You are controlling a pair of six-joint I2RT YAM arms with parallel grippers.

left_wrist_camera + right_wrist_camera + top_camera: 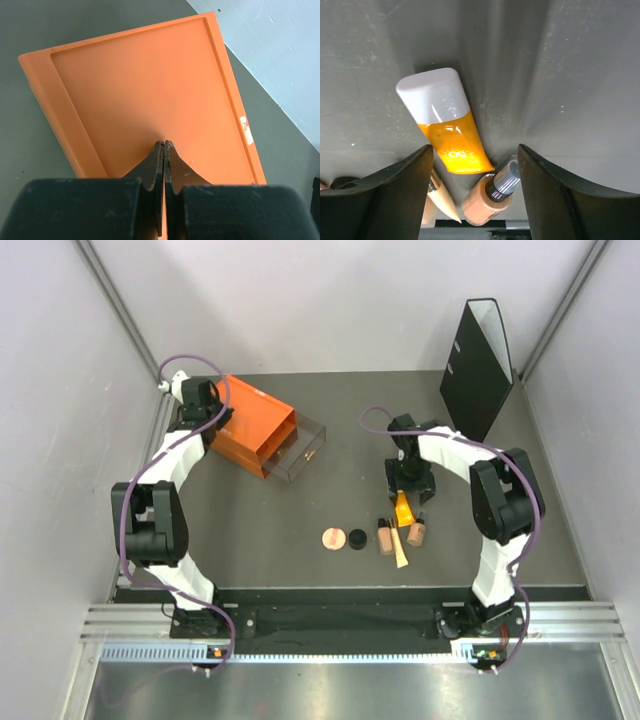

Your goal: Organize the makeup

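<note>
Right hand [475, 162] open, empty, orange tube [451, 142] lying between its jaws, left hand [164, 150] shut

Wide free table [330, 490] between the orange drawer box [248, 430] and the pink disc [332, 538], reachable from the near edge. Blocked at back left by the box and its pulled-out clear drawer [300, 452], at back right by the upright black file holder [478, 360]. Tight at the tail of the orange tube [445, 125]: beige bottle [487, 197] and beige stick [442, 202] just beside it. Open around the white cap [432, 92].
</note>
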